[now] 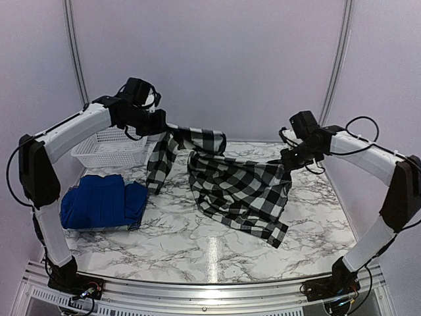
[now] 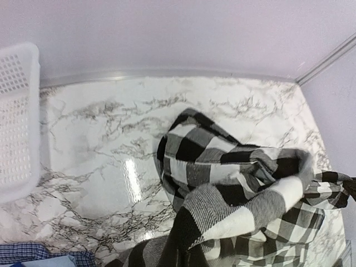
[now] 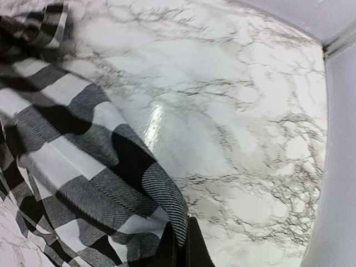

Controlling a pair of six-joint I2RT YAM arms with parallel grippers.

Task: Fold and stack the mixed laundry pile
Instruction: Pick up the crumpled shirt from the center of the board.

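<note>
Lower left of your top view: royal-blue shirt [image 1: 102, 201], folded, on top of other folded clothes.
Upper left: white lattice basket [image 1: 108, 146], just behind that shirt.
Left of centre: left fingers [image 1: 163, 126], closed on a bunched end of the buffalo-check flannel shirt [image 1: 240, 187].
Centre: the flannel hangs raised between both arms, one sleeve dangling. Its low edge touches the surface.
Right: right fingers [image 1: 287, 157], pinched on the flannel's other end, tips hidden by cloth.
</note>
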